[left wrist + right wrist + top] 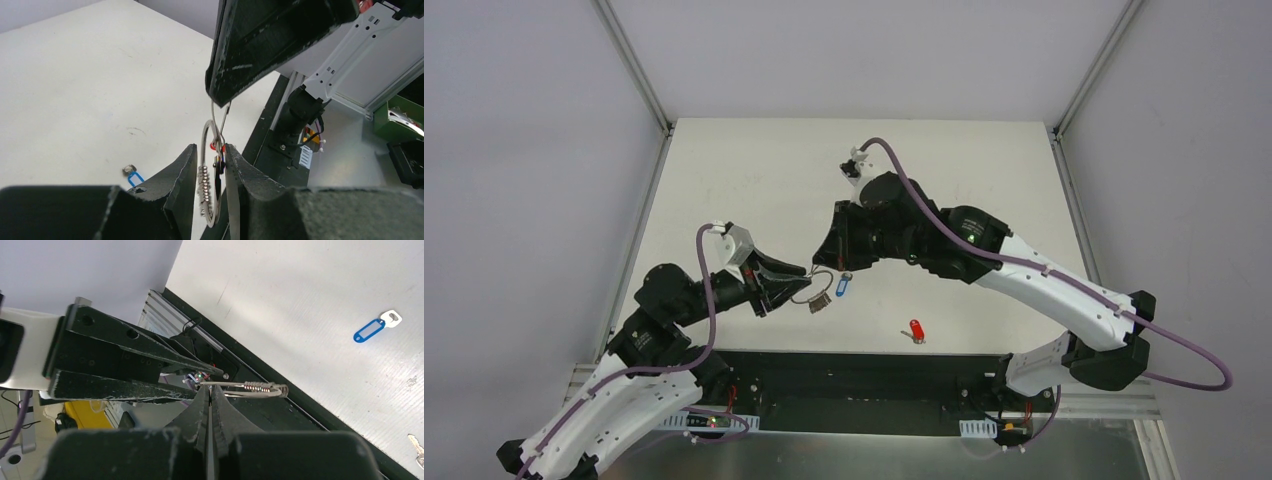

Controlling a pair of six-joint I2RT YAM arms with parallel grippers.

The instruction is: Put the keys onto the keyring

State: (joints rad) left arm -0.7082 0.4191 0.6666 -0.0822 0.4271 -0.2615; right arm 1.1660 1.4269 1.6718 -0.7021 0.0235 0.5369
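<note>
keyring (203,185) on edge, nearly upright

A white table (754,180) fills the middle, enclosed by pale grey walls (524,150) on the left, far and right sides. Slim metal posts (634,65) rise from its two far corners. A black strip (864,385) runs along its near edge. Light is soft and even.

Soft, even light is washing the white table (754,180); shadows are falling faint. Wrist views are blurring at near edges.
</note>
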